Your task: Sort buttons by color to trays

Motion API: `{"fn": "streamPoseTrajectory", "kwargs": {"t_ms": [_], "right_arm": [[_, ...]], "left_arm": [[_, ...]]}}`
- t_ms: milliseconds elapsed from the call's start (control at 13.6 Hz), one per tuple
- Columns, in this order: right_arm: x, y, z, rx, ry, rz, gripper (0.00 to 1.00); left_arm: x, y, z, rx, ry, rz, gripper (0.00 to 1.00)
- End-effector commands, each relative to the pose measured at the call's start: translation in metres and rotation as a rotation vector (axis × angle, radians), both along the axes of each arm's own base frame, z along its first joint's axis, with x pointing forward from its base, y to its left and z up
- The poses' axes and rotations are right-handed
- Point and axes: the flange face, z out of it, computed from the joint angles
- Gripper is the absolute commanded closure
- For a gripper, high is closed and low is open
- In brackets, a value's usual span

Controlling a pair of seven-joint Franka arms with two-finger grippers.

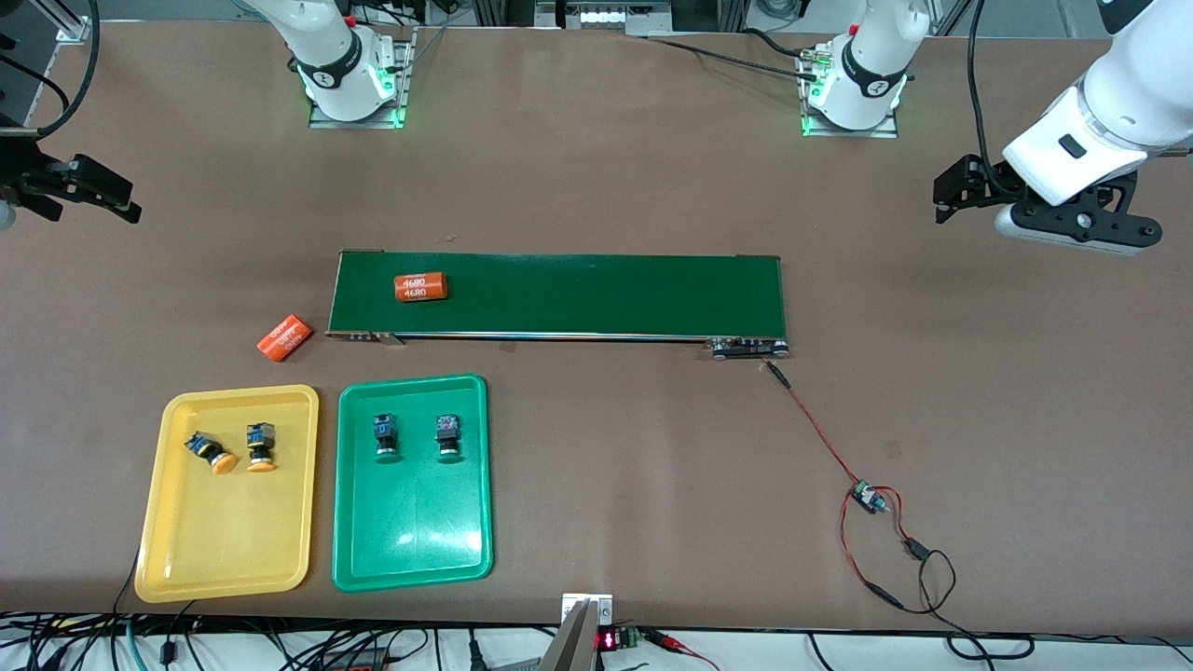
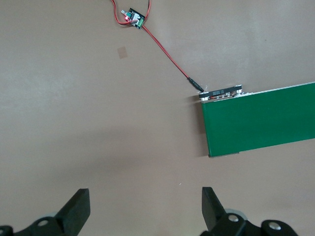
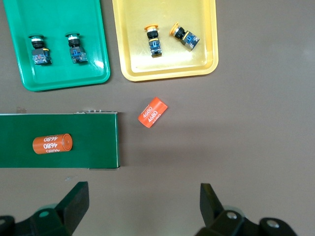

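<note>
Trays [image 1: 233, 559] hold buttons [image 1: 387, 438], well apart from pincers [image 3: 142, 206].

The left gripper [image 2: 142, 209] hangs above bare brown table [image 2: 74, 123], its dark fingers [image 2: 76, 209] spread wide with nothing between them. From the gripper, the green conveyor belt [image 2: 261, 120] lies at about two o'clock (only one end shows). A red wire [image 2: 167, 56] joins its end fitting to a small circuit board [image 2: 134, 18] at twelve.

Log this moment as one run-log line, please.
two yellow-capped push buttons in yellow plastic tray | two green-capped push buttons in green plastic tray | left gripper open, waiting | right gripper open, waiting
</note>
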Motion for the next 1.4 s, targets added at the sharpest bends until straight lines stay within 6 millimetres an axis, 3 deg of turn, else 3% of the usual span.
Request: {"fn": "streamPoseTrajectory", "kwargs": {"t_ms": [0, 590, 1327], "right_arm": [[-0.002, 0.002, 0.005, -0.003, 0.001, 0.009, 0.00], [-0.007, 0.003, 0.015, 0.000, 0.013, -0.008, 0.00], [-0.009, 0.000, 0.014, 0.000, 0.034, -0.014, 0.00]], "left_arm": [[0.003, -0.002, 0.006, 0.004, 0.006, 0.003, 0.00], [0.003, -0.002, 0.006, 0.004, 0.006, 0.003, 0.00], [0.003, -0.002, 0.006, 0.004, 0.006, 0.003, 0.00]]}}
